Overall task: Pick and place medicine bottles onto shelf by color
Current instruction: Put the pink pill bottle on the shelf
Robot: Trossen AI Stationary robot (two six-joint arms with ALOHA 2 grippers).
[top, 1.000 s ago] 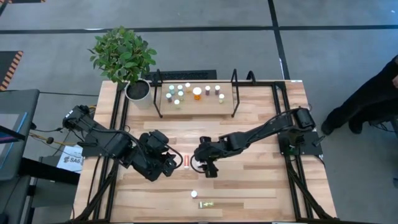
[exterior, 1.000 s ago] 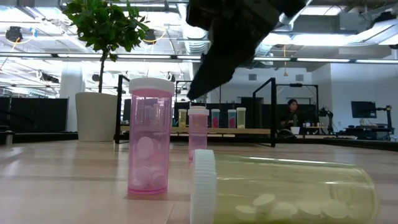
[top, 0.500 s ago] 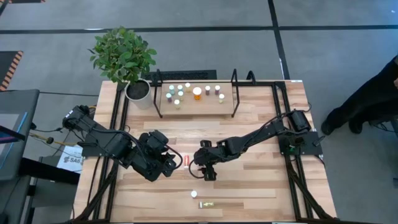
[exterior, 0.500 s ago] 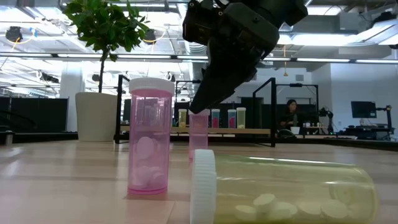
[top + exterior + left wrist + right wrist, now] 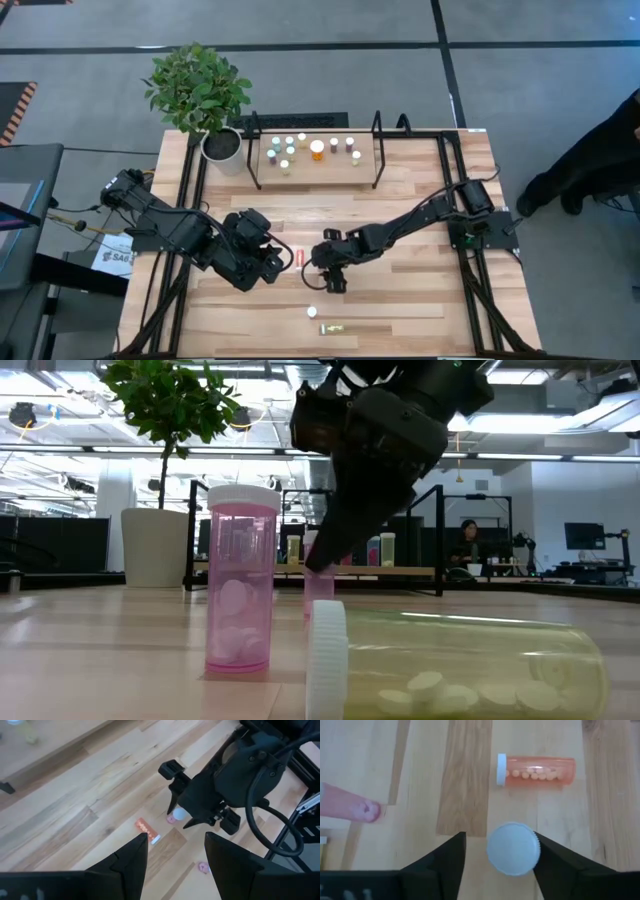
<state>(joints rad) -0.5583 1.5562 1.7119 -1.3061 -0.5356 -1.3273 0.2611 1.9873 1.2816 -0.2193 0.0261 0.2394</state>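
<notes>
A small pink bottle with a white cap stands upright on the table, also in the low view. My right gripper is open above it, pointing down, one finger on each side of the cap; it shows in the high view. A red-orange bottle lies on its side just to the left of the pink one. My left gripper is open and empty, hovering left of the lying bottle. The shelf at the far edge carries several bottles.
A second pink bottle stands upright near the front edge, also in the high view. A yellow bottle lies on its side beside it. A potted plant stands at the far left. A person stands at the right.
My right gripper has moved toward the table's near edge and slightly left, and has come down over the upright pink bottle, so that its fingers now stand astride the cap. The bottles have stayed where they were.
</notes>
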